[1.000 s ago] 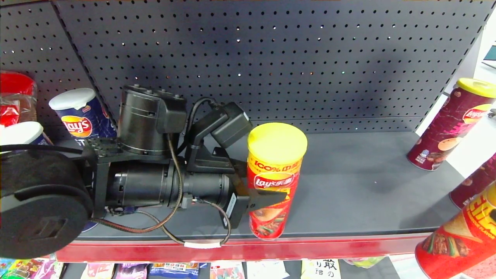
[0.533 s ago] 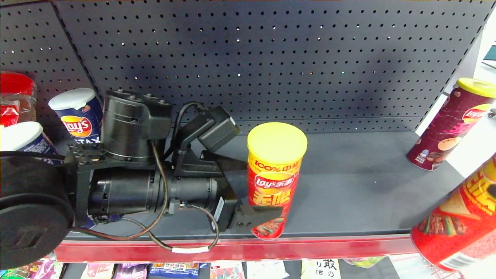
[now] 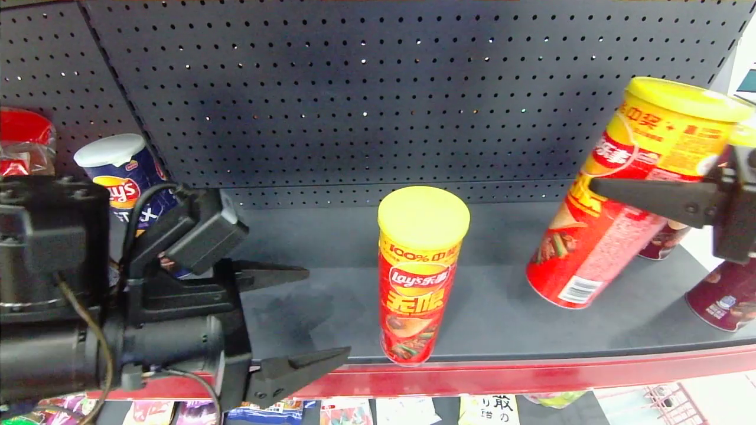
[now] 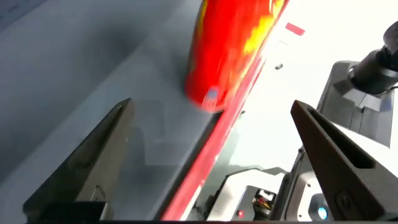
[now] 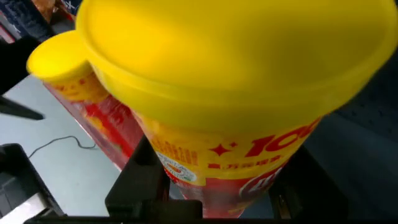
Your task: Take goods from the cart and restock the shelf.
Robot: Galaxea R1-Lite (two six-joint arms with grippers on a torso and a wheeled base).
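Judging head view: right gripper (image 3: 605, 184) pinches tilted held can (image 3: 590, 254) over the shelf's (image 3: 508, 307) right end, near maroon cans (image 3: 723, 292); released aslant, it could topple into them | left wrist view: left gripper (image 4: 211, 106) spread near standing can (image 4: 230, 50) at the front edge; a nudge could tip it off | right wrist view: held can (image 5: 236, 74) hides its landing spot.

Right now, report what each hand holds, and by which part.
The right hand grips a tilted red cylindrical chip can with a yellow plastic lid by its upper body, below the lid. The left hand is open, holding nothing.
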